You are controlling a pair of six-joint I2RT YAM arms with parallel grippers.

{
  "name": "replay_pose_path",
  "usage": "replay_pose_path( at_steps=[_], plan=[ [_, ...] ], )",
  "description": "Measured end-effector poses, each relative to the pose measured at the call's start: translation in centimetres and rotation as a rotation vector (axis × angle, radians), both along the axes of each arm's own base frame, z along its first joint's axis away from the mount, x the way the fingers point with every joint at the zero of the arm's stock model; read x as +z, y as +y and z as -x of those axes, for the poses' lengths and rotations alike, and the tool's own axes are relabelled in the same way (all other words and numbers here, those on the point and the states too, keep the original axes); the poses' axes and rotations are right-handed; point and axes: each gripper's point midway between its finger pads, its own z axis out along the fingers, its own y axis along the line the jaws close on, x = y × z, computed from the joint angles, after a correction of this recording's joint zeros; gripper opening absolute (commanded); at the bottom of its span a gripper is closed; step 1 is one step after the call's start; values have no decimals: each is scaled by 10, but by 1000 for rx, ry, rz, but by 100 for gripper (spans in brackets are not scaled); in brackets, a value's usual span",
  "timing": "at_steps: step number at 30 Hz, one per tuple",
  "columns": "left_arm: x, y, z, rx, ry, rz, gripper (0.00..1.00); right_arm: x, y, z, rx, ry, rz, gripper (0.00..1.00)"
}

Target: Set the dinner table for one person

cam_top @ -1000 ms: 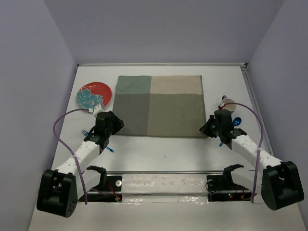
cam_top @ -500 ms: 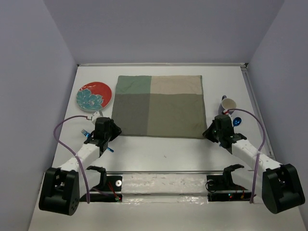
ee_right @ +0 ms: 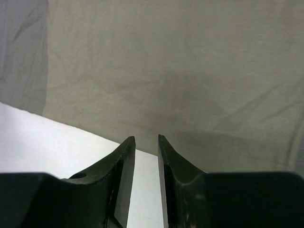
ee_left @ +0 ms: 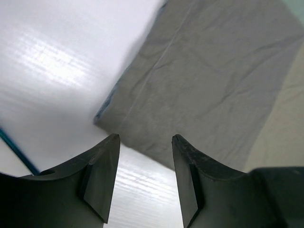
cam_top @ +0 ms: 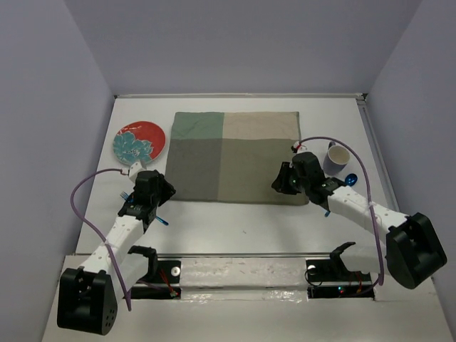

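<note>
We see the white bench filling the middle of the overhead view, from the arm bases at the bottom up to the grey back wall. A four-patch cloth mat in greens and beiges lies flat on it at the centre. A red plate with a teal flower sits on the bench in the upper left, just beside the mat's left edge. To the right of the mat stands a cup, white inside, with a small blue rounded object just below it; we cannot tell what that is.

The left hand hangs over the mat's lower left corner. In its wrist view the left hand has its fingers spread, with nothing between them, and the grey corner of the mat lies on the bench right ahead. A thin blue fork lies under the left arm.

The right hand sits over the mat's lower right part. From its wrist, the right hand shows fingers parted by only a narrow gap, pinching nothing, above the mat's near edge where it meets the bench.
</note>
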Motion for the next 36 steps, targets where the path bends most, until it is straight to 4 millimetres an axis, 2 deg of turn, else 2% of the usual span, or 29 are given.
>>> replay_pose_path(
  at_steps=[2,4,8,11,15,19,23,24,27,29,30,31,34,36],
  plan=[
    [-16,4,9,16,58,-1,59,-3,9,0,33,8,12,32],
    [-23,6,14,27,88,-1,59,-7,12,2,50,16,24,33],
    [-27,10,16,54,102,-2,58,-16,9,2,60,23,64,36],
    [-31,13,15,71,116,-4,58,-32,12,3,100,60,106,36],
    [-40,14,16,79,147,-10,57,-56,22,5,164,124,161,36],
    [-50,16,16,87,180,-14,56,-60,40,7,227,125,184,35],
    [-51,16,14,90,178,-15,44,-57,54,3,259,102,190,34],
    [-50,16,14,91,174,-14,39,-57,55,1,256,99,196,34],
    [-49,16,11,92,163,-11,35,-62,56,3,259,106,212,33],
    [-49,15,9,92,157,-10,27,-66,53,2,251,112,226,32],
    [-50,15,8,91,159,-11,23,-69,52,2,248,116,233,32],
    [-52,15,8,89,165,-14,13,-69,52,1,244,112,234,31],
    [-57,15,8,79,179,-21,2,-69,51,0,235,107,238,31],
    [-56,14,6,69,174,-23,0,-70,51,-1,232,104,237,30]
  ],
)
